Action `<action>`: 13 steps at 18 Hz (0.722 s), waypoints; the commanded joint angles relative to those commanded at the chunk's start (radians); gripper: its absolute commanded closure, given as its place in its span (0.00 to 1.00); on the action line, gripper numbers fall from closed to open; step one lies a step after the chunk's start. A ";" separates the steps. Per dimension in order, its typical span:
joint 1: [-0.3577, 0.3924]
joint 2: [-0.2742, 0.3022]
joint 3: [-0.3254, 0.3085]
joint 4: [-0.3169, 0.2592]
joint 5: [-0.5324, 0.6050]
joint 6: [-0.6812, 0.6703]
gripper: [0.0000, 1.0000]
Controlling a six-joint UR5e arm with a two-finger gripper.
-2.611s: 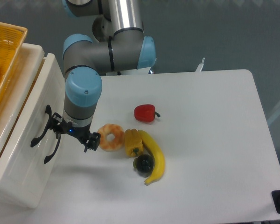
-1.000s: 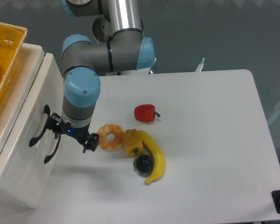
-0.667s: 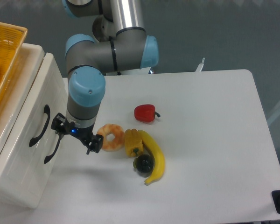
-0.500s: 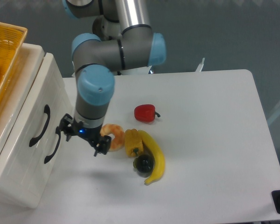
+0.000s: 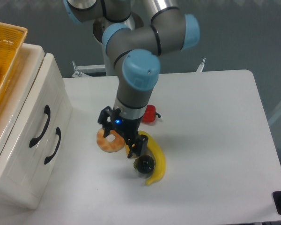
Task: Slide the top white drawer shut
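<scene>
Drawer: the top white drawer [image 5: 35, 117], a glossy cream-white box front with a curved black handle [image 5: 40, 126], sits at the left edge of the white desk [image 5: 210, 140]. Its panel looks level with the lower white front [image 5: 54, 154], so I judge it shut or very nearly so.

Gripper: my black two-finger gripper [image 5: 123, 141] hangs over the middle of the desk, well apart from the drawer. Its fingers are spread and grasp nothing.

Beneath me: a glazed orange-pink ring doughnut [image 5: 108, 141], a yellow banana [image 5: 156, 159], a dark round fruit [image 5: 144, 164] and a red bell pepper [image 5: 150, 114] lie clustered well below my fingers.

Risk, toys: one fingertip hangs well above the banana and the dark fruit; a careless drop would knock them across the desk.

Risk, drawer: if a sliver of gap remains, it stays unshut, since I am far from the panel. Going back in fast could catch a finger on the handle and tug the drawer out.

Hidden: my wrist covers part of the doughnut, the pepper and something yellow beside the banana. The cabinet's left side and the woven yellow basket [image 5: 4, 61] on top are cut off by the frame edge. Any gap behind the drawer front cannot be judged from this angle.
</scene>
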State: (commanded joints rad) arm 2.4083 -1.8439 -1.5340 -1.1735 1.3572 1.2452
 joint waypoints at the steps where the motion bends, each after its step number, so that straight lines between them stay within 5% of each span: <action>1: 0.003 0.002 0.000 0.000 0.052 0.049 0.00; 4: 0.012 0.014 -0.008 0.000 0.155 0.175 0.00; 13: 0.162 0.087 -0.041 -0.009 0.175 0.411 0.00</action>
State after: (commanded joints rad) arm 2.5708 -1.7565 -1.5753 -1.1827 1.5325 1.6566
